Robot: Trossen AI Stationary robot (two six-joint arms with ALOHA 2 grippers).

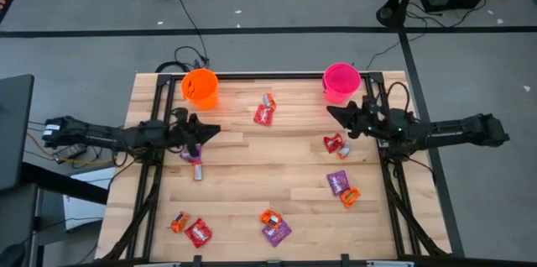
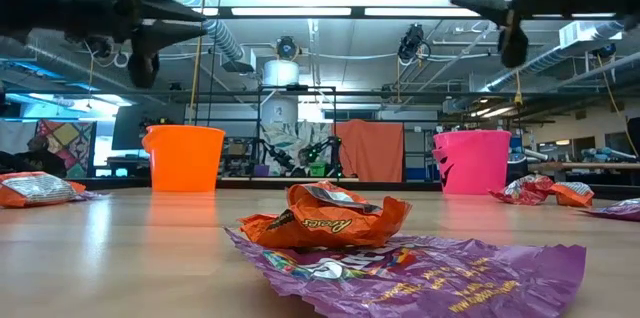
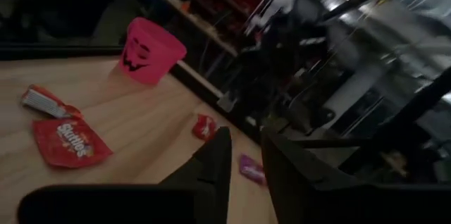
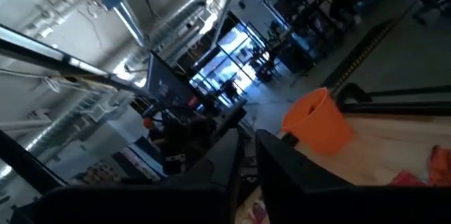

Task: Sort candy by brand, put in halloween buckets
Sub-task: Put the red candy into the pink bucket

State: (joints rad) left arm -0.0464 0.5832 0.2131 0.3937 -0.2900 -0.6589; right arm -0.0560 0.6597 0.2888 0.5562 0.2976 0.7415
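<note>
The orange bucket (image 1: pixel 200 87) stands upright near the table's far edge on the left, and the pink bucket (image 1: pixel 341 82), with a dark face, on the right. Several wrapped candies lie flat on the wood: a red one (image 1: pixel 265 112) between the buckets, a purple one (image 1: pixel 195 162) below my left gripper, and red ones (image 1: pixel 336 144) near my right gripper. My left gripper (image 1: pixel 216 130) hovers above the table beside the orange bucket, slightly open and empty. My right gripper (image 1: pixel 330 111) hovers near the pink bucket, slightly open and empty. Both fingertip pairs point toward the table's middle.
More candy lies toward the near edge: a purple and an orange wrapper (image 1: pixel 274 227) together, a red (image 1: pixel 199 232) and an orange one (image 1: pixel 179 222) at the left, and a purple (image 1: pixel 338 181) and an orange one (image 1: pixel 350 196) at the right. Bare wood (image 1: pixel 268 162) lies between the arms.
</note>
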